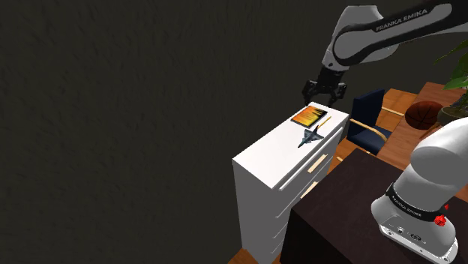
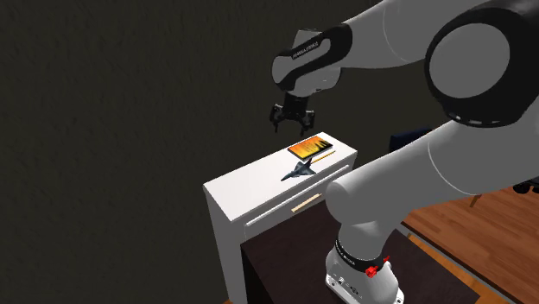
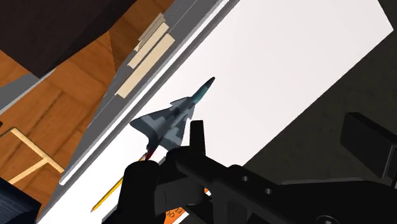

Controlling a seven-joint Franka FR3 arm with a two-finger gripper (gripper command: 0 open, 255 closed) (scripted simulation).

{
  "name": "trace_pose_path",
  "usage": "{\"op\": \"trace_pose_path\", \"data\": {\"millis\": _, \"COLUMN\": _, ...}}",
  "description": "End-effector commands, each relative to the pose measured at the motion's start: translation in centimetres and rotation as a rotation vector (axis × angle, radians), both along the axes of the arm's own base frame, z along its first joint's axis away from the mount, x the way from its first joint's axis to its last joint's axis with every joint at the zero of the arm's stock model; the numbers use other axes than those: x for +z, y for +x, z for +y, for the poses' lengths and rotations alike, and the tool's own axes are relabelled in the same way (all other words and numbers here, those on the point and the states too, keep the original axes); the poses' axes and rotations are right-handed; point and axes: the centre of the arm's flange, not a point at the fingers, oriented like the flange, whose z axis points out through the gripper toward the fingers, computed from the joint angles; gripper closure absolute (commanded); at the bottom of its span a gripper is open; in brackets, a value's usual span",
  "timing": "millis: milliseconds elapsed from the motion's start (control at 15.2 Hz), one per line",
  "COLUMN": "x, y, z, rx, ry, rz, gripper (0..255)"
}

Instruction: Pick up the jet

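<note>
A small grey-blue jet (image 1: 310,138) lies on the white top of a drawer chest (image 1: 262,161), close to an orange book (image 1: 310,117). My black gripper (image 1: 324,91) hangs open in the air above the book's far end, clear of the jet. In the second exterior view the gripper (image 2: 290,119) hovers above and behind the book (image 2: 311,148), with the jet (image 2: 301,169) in front of it. In the wrist view the jet (image 3: 170,121) lies just off one finger (image 3: 197,135), outside the gripper (image 3: 281,143), and nothing is between the fingers.
A yellow pencil (image 3: 108,194) lies by the book near the chest's front edge. Beyond the chest stand a blue chair (image 1: 367,124), and a brown ball (image 1: 422,114) and a plant (image 1: 457,71) on a wooden table. My dark stand (image 1: 337,217) abuts the chest.
</note>
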Motion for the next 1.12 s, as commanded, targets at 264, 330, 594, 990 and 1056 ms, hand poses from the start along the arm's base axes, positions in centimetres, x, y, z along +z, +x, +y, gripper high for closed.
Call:
{"op": "trace_pose_path", "data": {"millis": 264, "x": -7.0, "y": 1.8, "z": -2.7, "rx": -0.195, "ry": 0.014, "rz": -0.010, "gripper": 0}}
{"op": "trace_pose_path", "data": {"millis": 330, "x": -8.2, "y": 2.1, "z": -3.2, "rx": -0.227, "ry": 0.017, "rz": -0.010, "gripper": 0}}
{"op": "trace_pose_path", "data": {"millis": 594, "x": -13.0, "y": 3.1, "z": -4.9, "rx": -0.355, "ry": 0.027, "rz": -0.014, "gripper": 0}}
{"op": "trace_pose_path", "data": {"millis": 990, "x": -20.2, "y": 4.2, "z": -7.7, "rx": -0.546, "ry": 0.042, "rz": -0.020, "gripper": 0}}
{"op": "trace_pose_path", "data": {"millis": 1056, "x": -21.4, "y": 4.3, "z": -8.1, "rx": -0.578, "ry": 0.044, "rz": -0.021, "gripper": 0}}
